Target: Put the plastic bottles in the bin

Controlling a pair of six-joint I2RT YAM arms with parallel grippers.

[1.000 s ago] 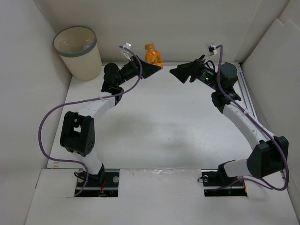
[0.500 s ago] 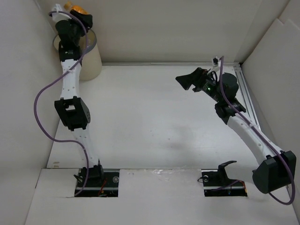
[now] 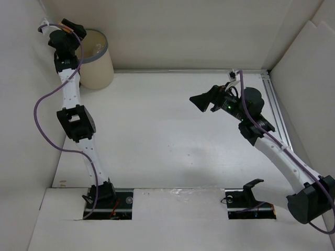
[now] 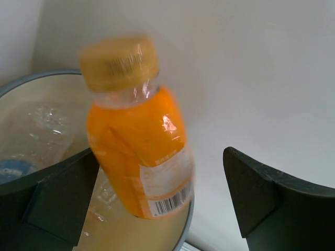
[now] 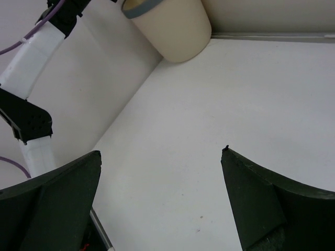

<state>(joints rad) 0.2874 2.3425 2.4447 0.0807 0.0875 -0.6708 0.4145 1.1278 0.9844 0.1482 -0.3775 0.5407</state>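
An orange-filled plastic bottle with a yellow cap hangs tilted and blurred between the wide-apart fingers of my left gripper, over the mouth of the bin. It lies against the left finger; the right finger stands well apart from it. Inside the bin lie clear bottles, one with blue. From above, the left gripper reaches high at the left rim of the cream bin. My right gripper is open and empty above the table's right half, also shown in the right wrist view.
White walls enclose the table on three sides, and the bin stands in the far left corner. The left arm rises along the left wall. A rail runs along the right edge.
The left arm carried the orange bottle from the back middle of the table up over the bin, then its jaws opened. The right arm shifted slightly, still open.
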